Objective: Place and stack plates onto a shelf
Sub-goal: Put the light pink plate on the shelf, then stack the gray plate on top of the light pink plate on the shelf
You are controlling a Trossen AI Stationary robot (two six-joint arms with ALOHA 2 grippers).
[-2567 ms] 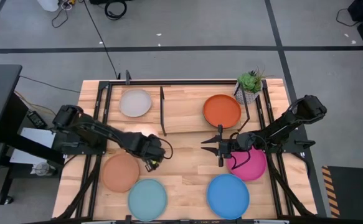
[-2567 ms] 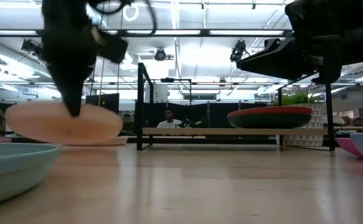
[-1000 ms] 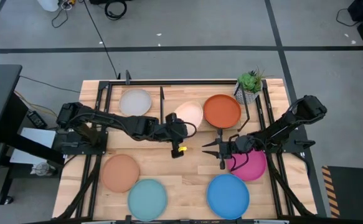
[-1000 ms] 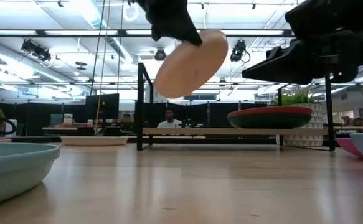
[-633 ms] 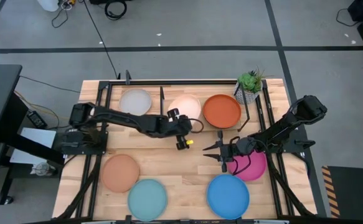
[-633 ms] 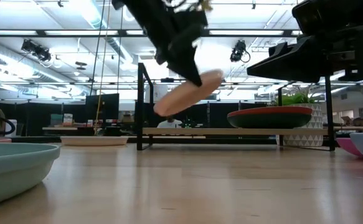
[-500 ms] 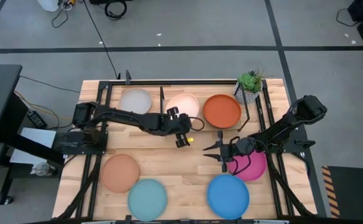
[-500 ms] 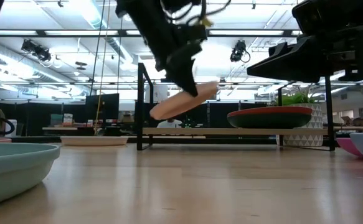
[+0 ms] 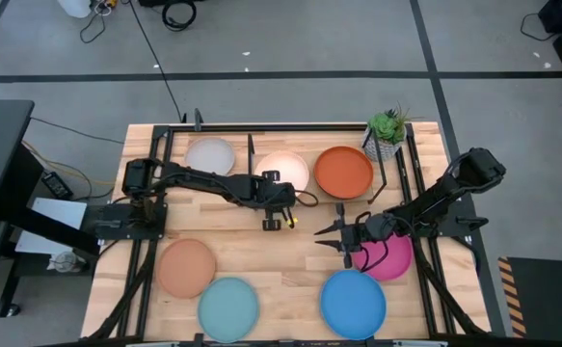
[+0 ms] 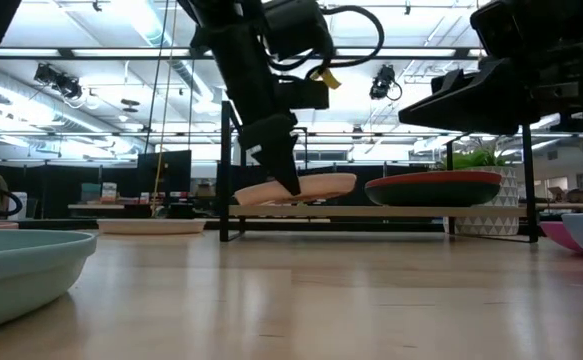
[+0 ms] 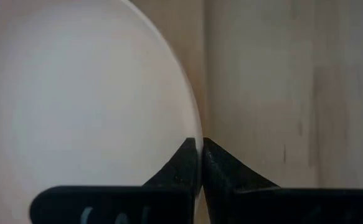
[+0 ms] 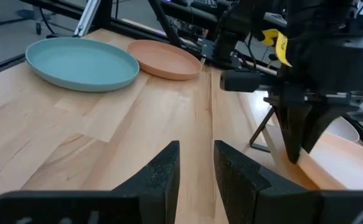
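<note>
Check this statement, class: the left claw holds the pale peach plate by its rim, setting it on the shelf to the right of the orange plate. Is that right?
Not quite. The high view shows the left claw gripping the pale peach plate by its rim over the shelf, but the plate lies to the left of the orange plate, not the right.

High cam looks straight down on the whole light-wood table point(image 9: 300, 253); low cam sits at tabletop height, facing the room. Both share the round pale peach plate point(image 9: 286, 170) point(image 10: 306, 187). Left wrist cam is pressed close on it point(image 11: 75, 99); right wrist cam looks across the table.
</note>
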